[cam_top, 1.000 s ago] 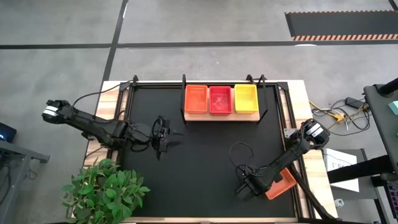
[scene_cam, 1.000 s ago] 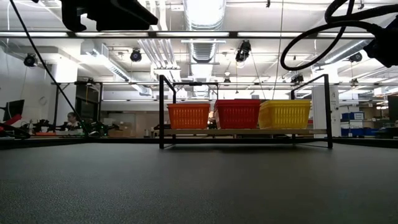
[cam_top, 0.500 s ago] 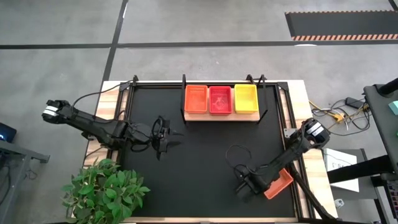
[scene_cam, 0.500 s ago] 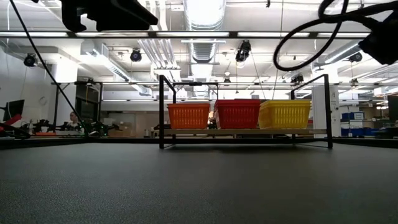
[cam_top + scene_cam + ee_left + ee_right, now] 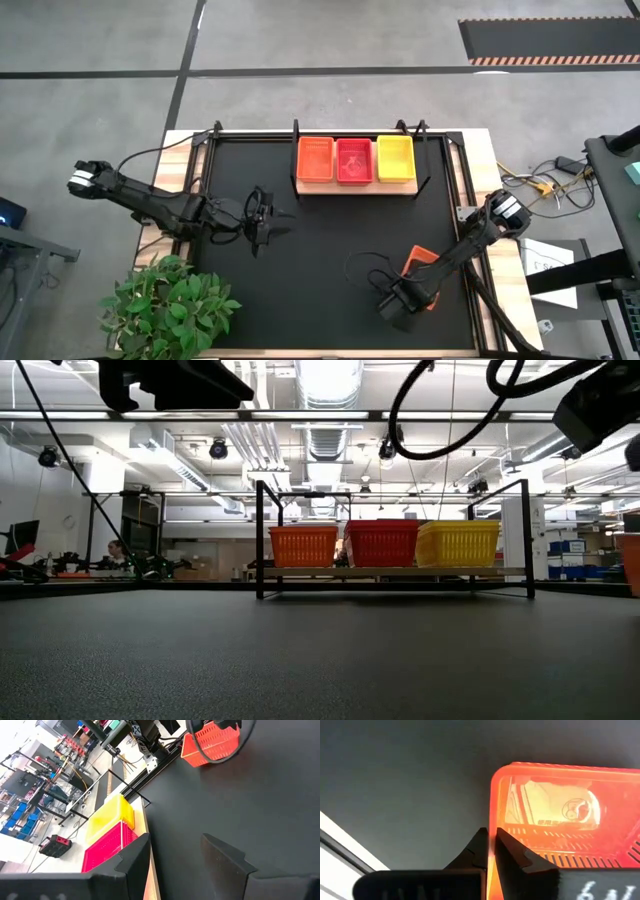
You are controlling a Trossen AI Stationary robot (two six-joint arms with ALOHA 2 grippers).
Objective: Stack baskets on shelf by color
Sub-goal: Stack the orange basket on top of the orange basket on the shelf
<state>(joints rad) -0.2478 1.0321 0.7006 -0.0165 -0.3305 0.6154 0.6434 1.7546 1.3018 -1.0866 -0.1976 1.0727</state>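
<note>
Right gripper (image 5: 408, 297): fingers pressed together on one wall of a small orange rectangular plastic mesh basket (image 5: 418, 268); the pinch on the rim is seen plainly in the right wrist view (image 5: 492, 851), with the basket (image 5: 555, 820) hanging past it.
Held basket, place: carried near the mat's front right, well in front of the light natural-wood shelf with thin black metal uprights (image 5: 356, 188) and somewhat to its right; whether it is touching the mat cannot be told from above.
Left gripper (image 5: 272, 222): held over the mat in front of the shelf and to its left, fingers (image 5: 131, 856) spread apart, nothing between them.
Shelf contents: three positions occupied, side by side with small gaps between them: orange basket stack (image 5: 315, 159) at the shelf's left end, red-pink basket stack (image 5: 353, 160) in the middle, yellow basket stack (image 5: 395, 158) at the right end. How many baskets are nested in each cannot be counted.
Large black tabletop mat (image 5: 320, 270): no other loose basket is seen on it.
Progress, judged: sorting appears nearly done; colours are already separated on the shelf.
Remaining, judged: the held orange basket is to be carried across to the shelf's left end and nested in the orange stack, then released.
Caution, judged: the grip is on a single thin wall, so tilt on lowering is likely.
</note>
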